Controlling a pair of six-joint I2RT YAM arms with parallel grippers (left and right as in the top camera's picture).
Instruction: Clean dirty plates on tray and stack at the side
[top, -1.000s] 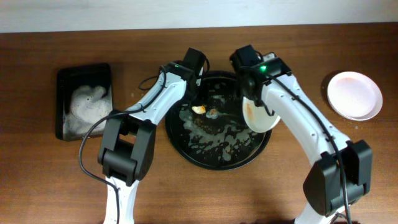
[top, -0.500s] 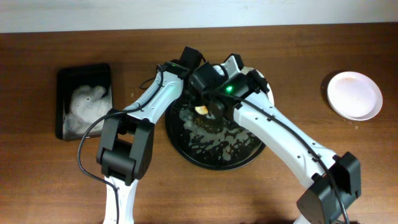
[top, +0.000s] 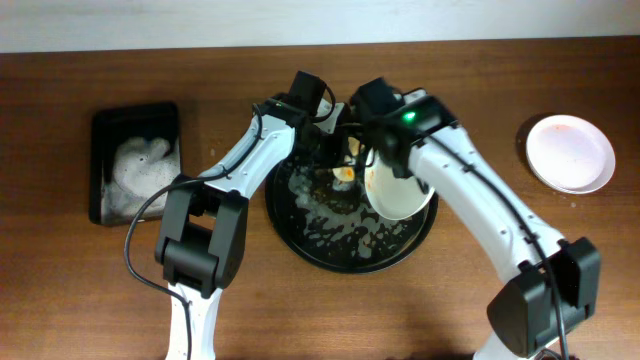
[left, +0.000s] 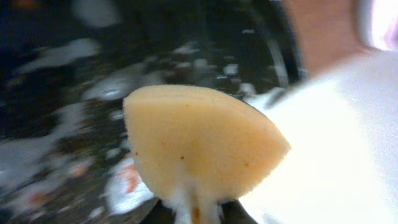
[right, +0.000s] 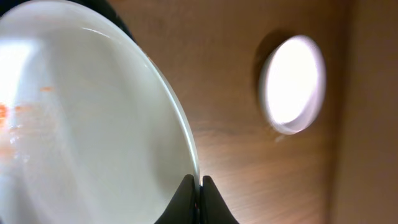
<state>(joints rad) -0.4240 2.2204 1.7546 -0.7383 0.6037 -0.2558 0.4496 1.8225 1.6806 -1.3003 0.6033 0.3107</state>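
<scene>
My right gripper (right: 198, 184) is shut on the rim of a white plate (right: 93, 118) that has a faint orange smear at its left edge. In the overhead view it (top: 377, 158) holds this plate (top: 398, 192) tilted over the right half of the round black tray (top: 300, 240). My left gripper (top: 333, 163) is shut on a yellow sponge (top: 346, 173) just left of the plate. In the left wrist view the sponge (left: 199, 143) fills the middle with the plate (left: 329, 155) at its right, and the fingers (left: 196, 214) barely show.
The tray floor is covered with foam and orange scraps (top: 345, 222). A white plate lies on the table at the far right and also shows in the right wrist view (right: 292, 84). A black rectangular tray (top: 105, 130) holding white foam stands at the left.
My right arm swung left across the tray half a second ago and has come back right with the plate. The sponge now sits beside the plate's left edge.
</scene>
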